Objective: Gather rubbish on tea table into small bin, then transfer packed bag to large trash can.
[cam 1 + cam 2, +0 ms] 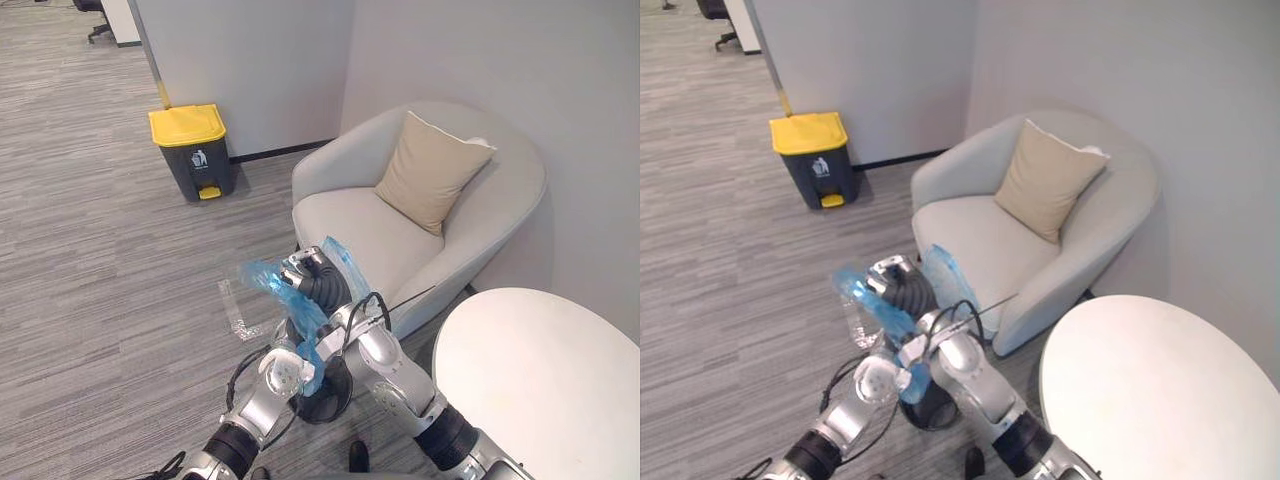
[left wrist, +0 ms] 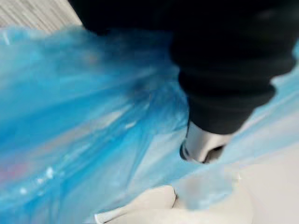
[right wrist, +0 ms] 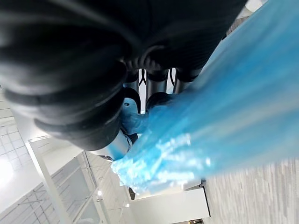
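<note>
- Right wrist view: right hand (image 3: 155, 87) has its fingers curled round a bunched neck of the blue bag (image 3: 224, 116), and plastic spills out past the fingers.
- Left wrist view: left hand (image 2: 201, 143) lies against the bag, one silver digit pressing into the plastic. Can't tell whether it's gripping or loose.
- Left eye view, lower centre: both arms come up from the bottom edge and the bag hangs between them. The right hand is at the top of the bag and the left hand is lower, beside its bottom end.
- Dark round object (image 1: 330, 400) sits on the floor right under the bag, mostly hidden by the arms.
- White round table (image 1: 540, 370) is at lower right, just right of the right arm.
- Tape mark (image 1: 235, 310) is on the carpet, left of the bag.
- Armchair (image 1: 360, 235) stands at centre right behind the bag, with a beige cushion (image 1: 430, 170) leaning on its back.
- Trash can (image 1: 195, 150), grey with a shut yellow lid, is at upper left against the wall, well apart from the bag.
</note>
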